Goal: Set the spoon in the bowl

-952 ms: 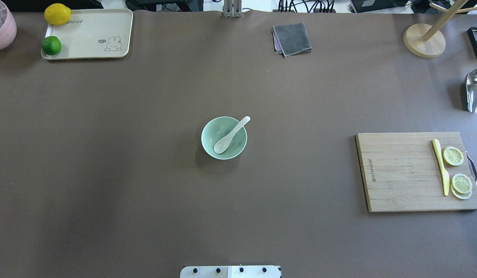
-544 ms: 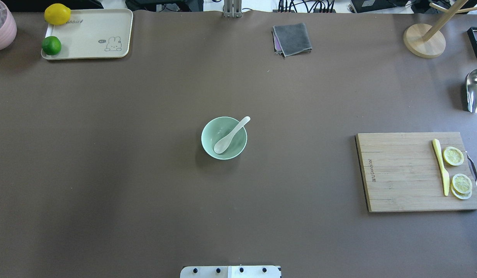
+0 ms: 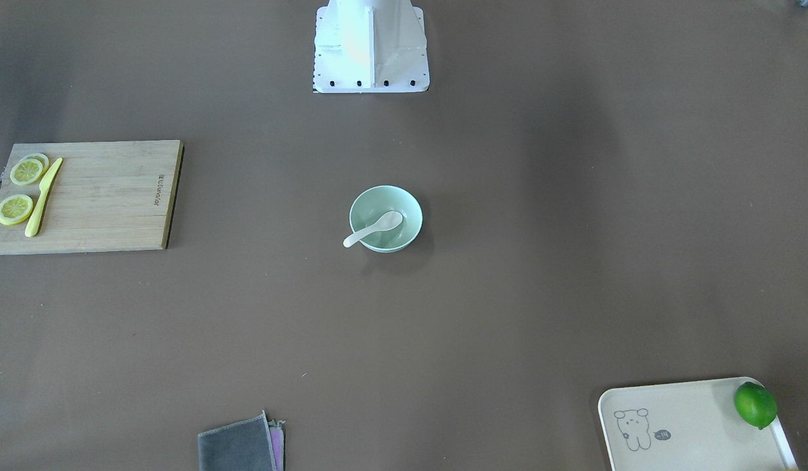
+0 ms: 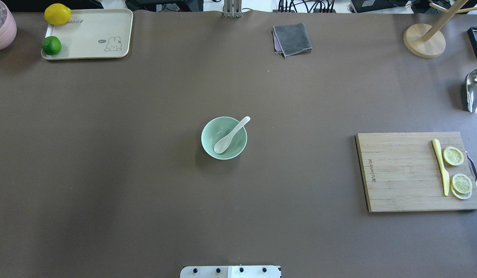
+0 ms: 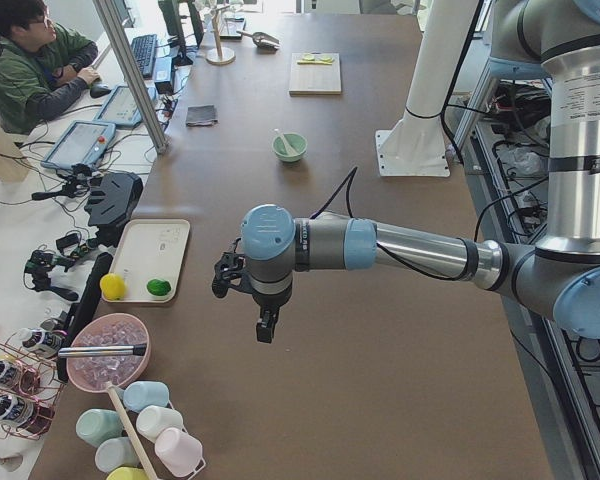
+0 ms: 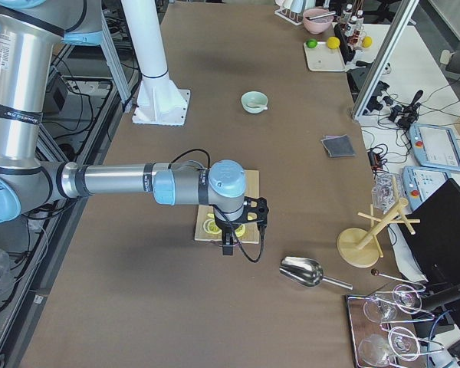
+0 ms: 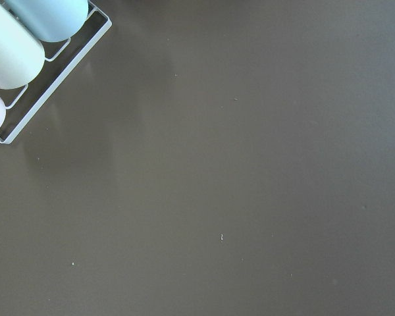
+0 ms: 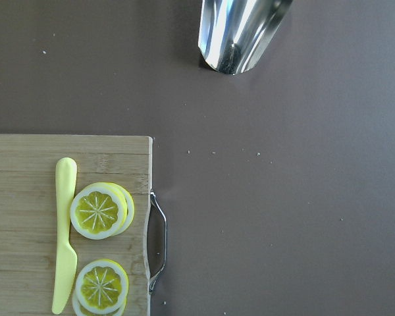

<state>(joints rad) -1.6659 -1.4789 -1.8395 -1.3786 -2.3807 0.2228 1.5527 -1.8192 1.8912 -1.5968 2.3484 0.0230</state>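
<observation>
The pale mint-green bowl [image 4: 208, 131] stands at the middle of the table, also in the front view [image 3: 407, 206]. The white spoon [image 4: 230, 137] lies in it, scoop on the bowl's floor, handle resting over the rim and sticking out; it also shows in the front view [image 3: 375, 229]. Neither arm shows in the overhead or front view. In the left side view my left gripper [image 5: 265, 328] hangs above the table's left end, far from the bowl [image 5: 289, 149]. In the right side view my right gripper [image 6: 228, 247] hangs over the cutting board. I cannot tell whether either is open or shut.
A wooden cutting board [image 4: 400, 172] with a yellow-green knife [image 4: 441, 166] and lemon slices lies at the right. A cream tray [image 4: 91, 34] with a lime and a lemon, a grey cloth [image 4: 292, 38], a metal scoop [image 4: 476, 90] and a wooden stand [image 4: 423, 40] line the edges.
</observation>
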